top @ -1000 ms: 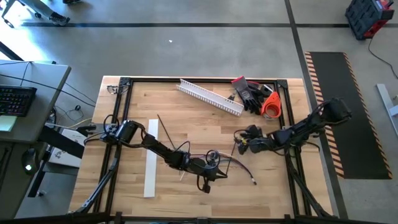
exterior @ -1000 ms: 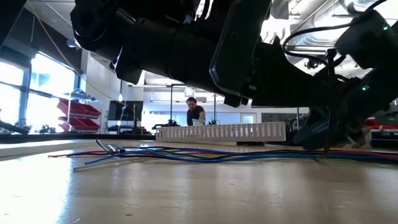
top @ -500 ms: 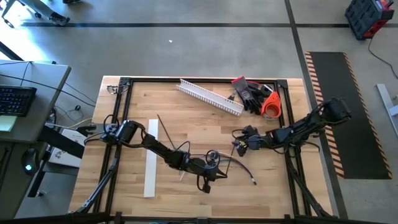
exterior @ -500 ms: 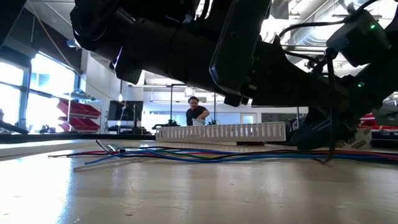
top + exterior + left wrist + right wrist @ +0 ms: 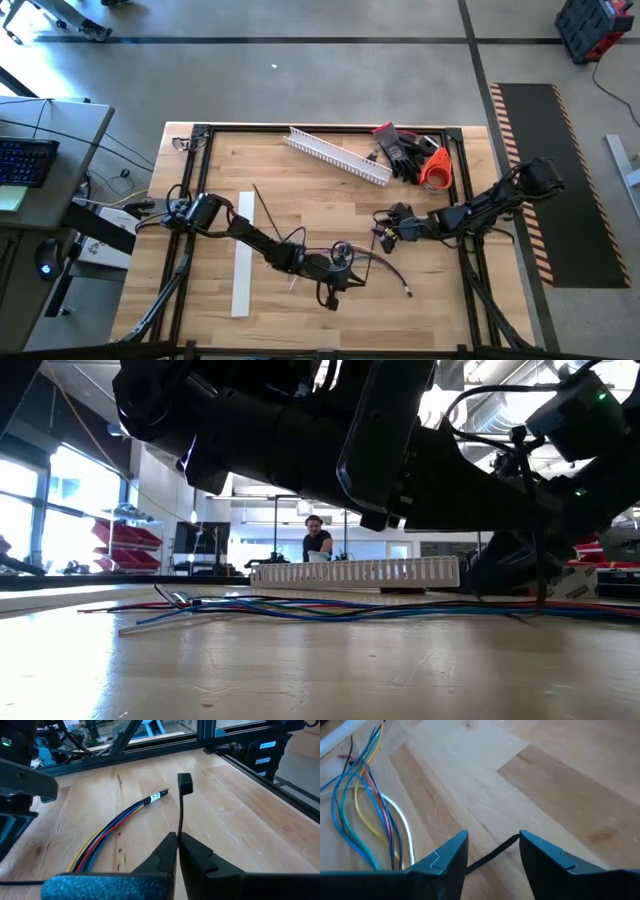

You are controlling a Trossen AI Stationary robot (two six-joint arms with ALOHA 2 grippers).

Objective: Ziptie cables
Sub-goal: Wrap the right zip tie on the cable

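The cables [image 5: 375,262] lie loose on the wooden worktop [image 5: 300,180], fanning from the centre toward four o'clock. The left gripper [image 5: 178,845] sits low over them near the worktop's centre, its fingers [image 5: 162,855] pressed together on a thin black zip tie [image 5: 181,810] that stands up between the tips. The right gripper [image 5: 492,847] hangs at about three o'clock, its fingers [image 5: 447,852] partly apart with a thin black strip [image 5: 492,852] crossing the gap, untouched by either.
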